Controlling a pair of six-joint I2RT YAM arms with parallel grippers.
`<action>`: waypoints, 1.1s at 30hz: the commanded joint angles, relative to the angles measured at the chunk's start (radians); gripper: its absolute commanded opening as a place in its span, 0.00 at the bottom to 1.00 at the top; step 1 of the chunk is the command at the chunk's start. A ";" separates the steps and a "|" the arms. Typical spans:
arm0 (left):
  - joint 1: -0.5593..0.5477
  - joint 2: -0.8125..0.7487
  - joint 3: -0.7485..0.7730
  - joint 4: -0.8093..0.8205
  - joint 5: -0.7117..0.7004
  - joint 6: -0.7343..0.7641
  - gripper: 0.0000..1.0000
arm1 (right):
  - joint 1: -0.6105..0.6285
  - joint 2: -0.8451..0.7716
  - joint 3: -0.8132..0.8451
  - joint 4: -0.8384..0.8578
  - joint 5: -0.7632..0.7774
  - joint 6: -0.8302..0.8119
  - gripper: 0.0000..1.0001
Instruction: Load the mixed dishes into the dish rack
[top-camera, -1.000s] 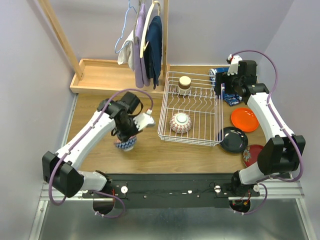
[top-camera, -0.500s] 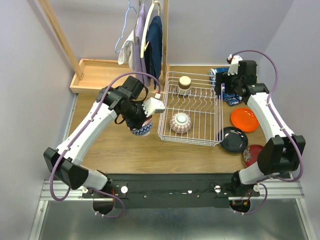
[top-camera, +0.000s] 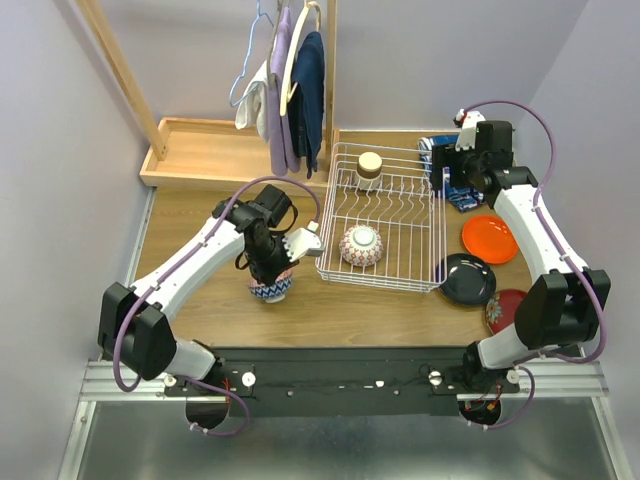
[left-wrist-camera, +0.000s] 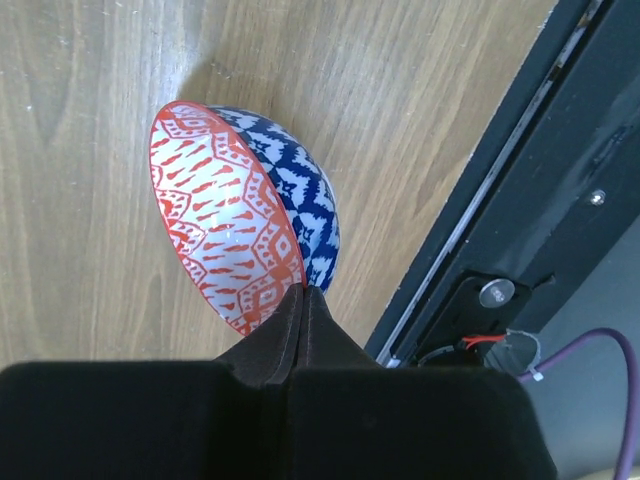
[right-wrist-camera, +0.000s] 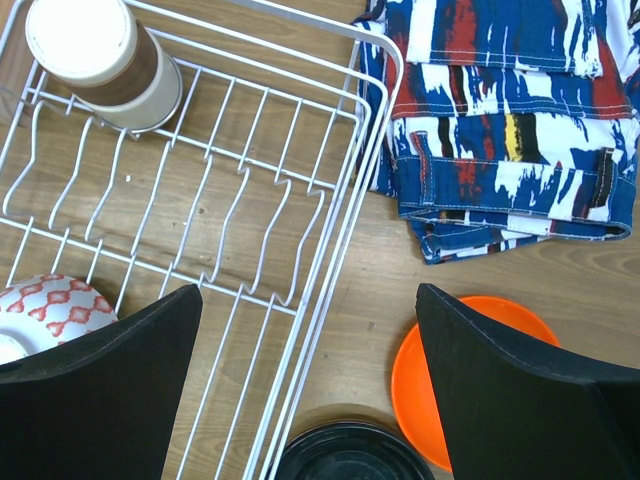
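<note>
Wooden table (top-camera: 330, 305): left fingers (left-wrist-camera: 290, 335) pinch tilted bowl (left-wrist-camera: 250, 220) rim near rack (top-camera: 395, 215) corner.

Seen from above, the left gripper (top-camera: 272, 272) covers part of the blue bowl (top-camera: 270, 292); the right wrist view cuts off the black plate (right-wrist-camera: 345, 455).

**A robot lab cell staged as a home corner**

Plain lavender walls (top-camera: 450, 50) box in a small wooden bench (top-camera: 300, 310). The left arm (top-camera: 190, 265) and right arm (top-camera: 535, 230) are bolted to a black rail (top-camera: 340, 375) on aluminium framing (top-camera: 100, 385). Household props furnish it: a white dish rack (top-camera: 378, 281), a wooden tray (top-camera: 200, 150) and clothes on hangers (top-camera: 295, 90).
</note>
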 joint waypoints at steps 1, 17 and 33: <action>-0.024 -0.025 -0.068 0.105 -0.003 -0.012 0.00 | -0.006 0.017 0.017 -0.002 0.009 0.004 0.95; -0.164 -0.033 -0.295 0.271 -0.124 -0.043 0.27 | -0.004 0.006 -0.037 0.010 0.009 -0.005 0.95; -0.202 0.031 -0.303 0.300 -0.150 -0.045 0.28 | -0.006 0.055 0.014 0.016 -0.003 0.000 0.95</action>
